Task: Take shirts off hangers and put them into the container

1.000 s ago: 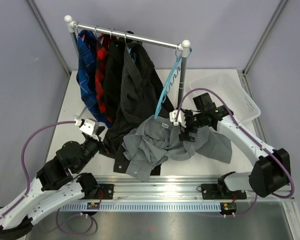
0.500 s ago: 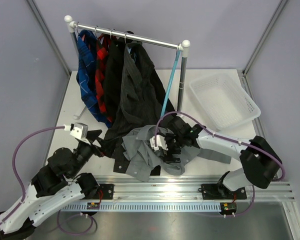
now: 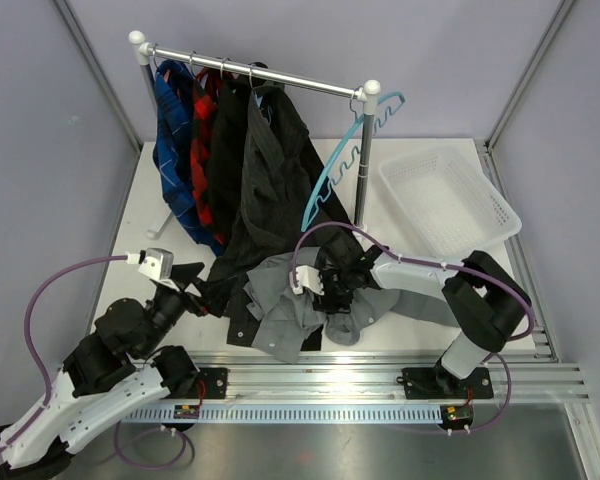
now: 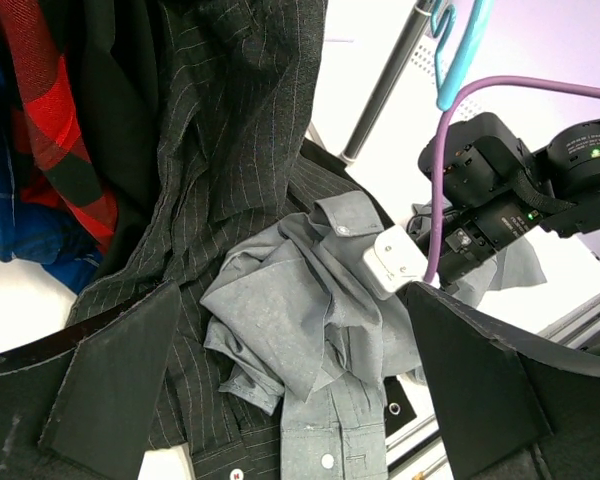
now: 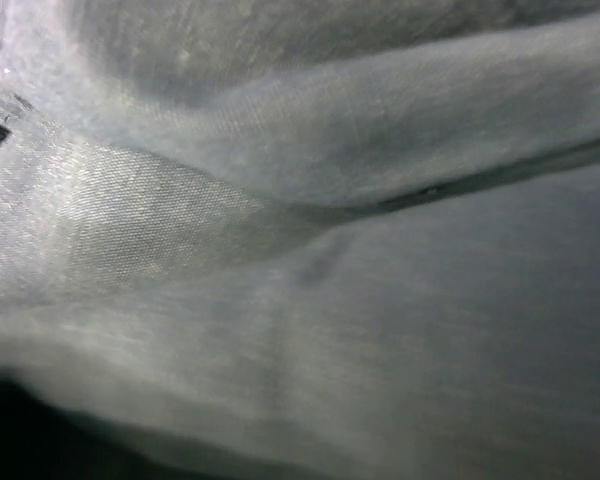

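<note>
The light grey shirt point(image 3: 285, 312) lies crumpled on the table, off its hanger, partly over the hem of the dark pinstriped shirt point(image 3: 270, 190). My right gripper point(image 3: 332, 298) is pushed down into the grey cloth. Its fingers are hidden, and the right wrist view shows only grey fabric point(image 5: 330, 250). My left gripper point(image 4: 290, 400) hovers open to the left of the grey shirt point(image 4: 300, 300), apart from it. The empty light blue hanger point(image 3: 345, 160) hangs from the rail's right end. The black point(image 3: 228, 140), red plaid point(image 3: 205, 130) and blue plaid point(image 3: 175, 140) shirts hang on the rail. The white mesh container point(image 3: 445, 200) stands empty at the right.
The metal rail point(image 3: 260, 75) with white knobs spans the back, and its right pole point(image 3: 363, 185) stands between the shirts and the container. The arms' mounting track point(image 3: 380, 385) runs along the near edge. Purple cables loop from both arms.
My right arm swept left and down across the grey shirt and buried its gripper in it. The blue hanger swung round on the rail. My left arm drew back a little.
</note>
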